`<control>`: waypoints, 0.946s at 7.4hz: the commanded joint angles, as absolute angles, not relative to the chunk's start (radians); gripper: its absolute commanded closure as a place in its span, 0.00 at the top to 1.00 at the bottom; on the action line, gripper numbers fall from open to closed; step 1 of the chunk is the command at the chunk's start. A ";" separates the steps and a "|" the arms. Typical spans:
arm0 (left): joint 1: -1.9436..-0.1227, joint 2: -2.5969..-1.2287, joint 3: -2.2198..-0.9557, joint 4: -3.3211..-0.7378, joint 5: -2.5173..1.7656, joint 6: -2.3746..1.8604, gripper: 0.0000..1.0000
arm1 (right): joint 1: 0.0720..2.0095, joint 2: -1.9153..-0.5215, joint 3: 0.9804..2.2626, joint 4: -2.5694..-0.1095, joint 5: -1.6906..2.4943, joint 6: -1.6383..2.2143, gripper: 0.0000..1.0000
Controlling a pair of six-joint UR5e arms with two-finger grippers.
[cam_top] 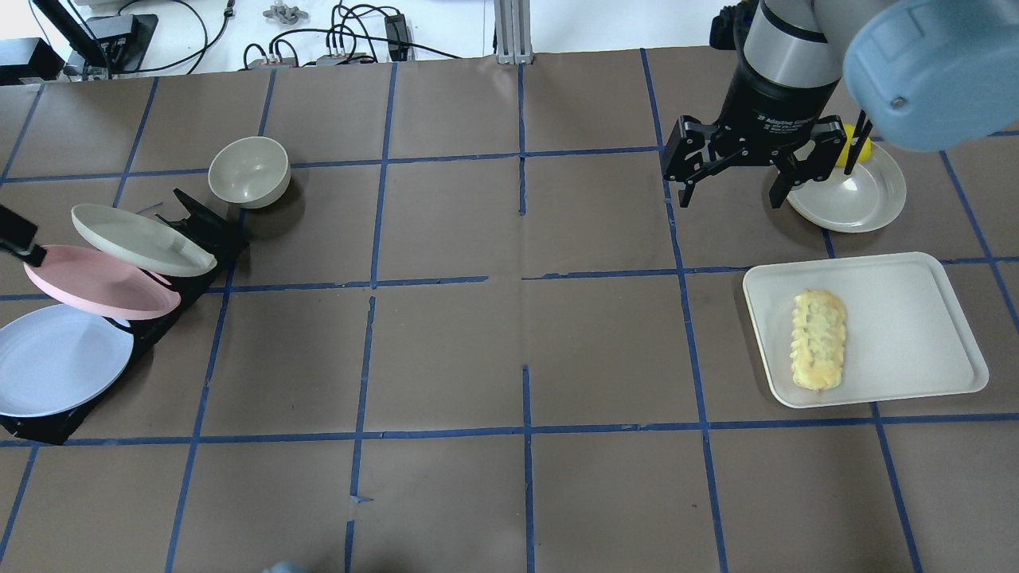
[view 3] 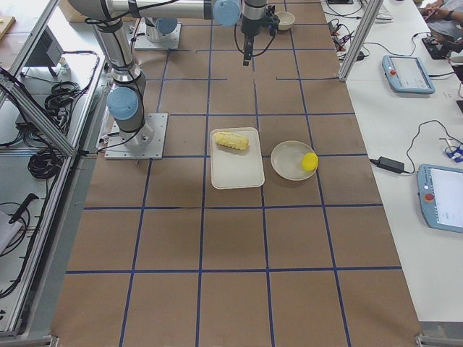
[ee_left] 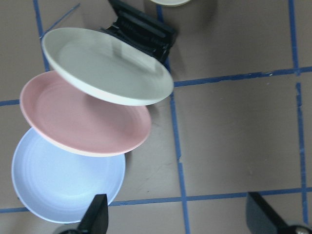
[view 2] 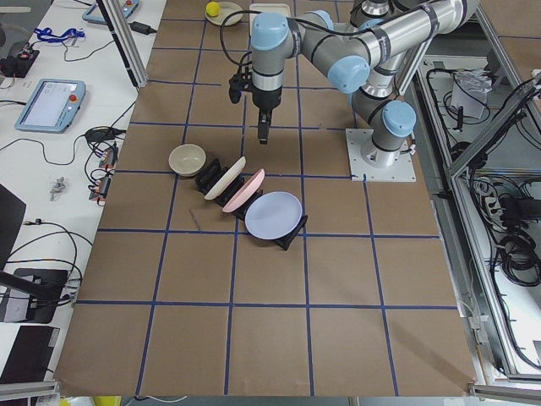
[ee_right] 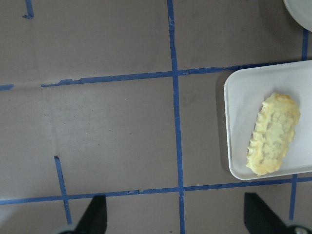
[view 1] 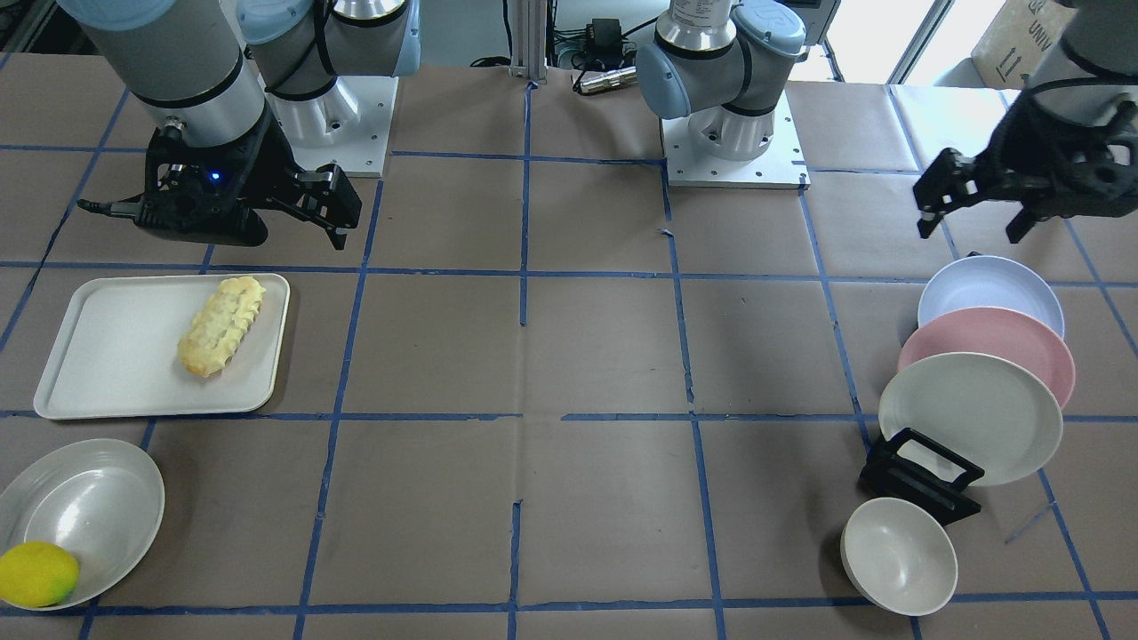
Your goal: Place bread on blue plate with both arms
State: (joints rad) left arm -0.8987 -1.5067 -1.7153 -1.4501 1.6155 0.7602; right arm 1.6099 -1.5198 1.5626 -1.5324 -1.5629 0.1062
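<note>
The bread [cam_top: 817, 340] lies crosswise on a white tray [cam_top: 915, 318]; it also shows in the front view [view 1: 222, 326] and the right wrist view [ee_right: 273, 134]. The blue plate [cam_top: 56, 360] leans in a black rack [view 1: 920, 476], lowest of three plates, and shows in the left wrist view [ee_left: 63, 180]. My right gripper [cam_top: 731, 197] is open and empty, hovering above the table beside the tray's far corner. My left gripper [view 1: 969, 233] is open and empty, hovering above the rack near the blue plate [view 1: 989, 293].
A pink plate [view 1: 987, 351] and a cream plate [view 1: 969, 413] lean in the same rack. A small cream bowl [view 1: 898, 556] stands beside it. A white dish [view 1: 84, 511] with a lemon [view 1: 36, 573] sits past the tray.
</note>
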 commanded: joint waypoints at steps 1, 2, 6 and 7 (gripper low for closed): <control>-0.689 -1.578 -1.703 -1.445 1.621 0.979 0.98 | 1.612 -1.519 1.563 -1.532 -1.563 0.106 1.00; -0.658 -1.636 -1.671 -1.447 1.621 0.986 0.98 | 1.612 -1.519 1.563 -1.532 -1.562 0.106 1.00; -0.607 -1.905 -1.597 -1.329 1.624 1.091 0.98 | 1.614 -1.517 1.565 -1.534 -1.563 0.107 1.00; -0.621 -1.952 -1.598 -1.286 1.626 1.089 0.99 | 1.614 -1.516 1.563 -1.534 -1.562 0.107 1.00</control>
State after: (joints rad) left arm -0.6111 -1.8815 -1.5949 -1.3546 1.6235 1.0809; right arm 1.6134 -1.5169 1.5642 -1.5334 -1.5623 0.1072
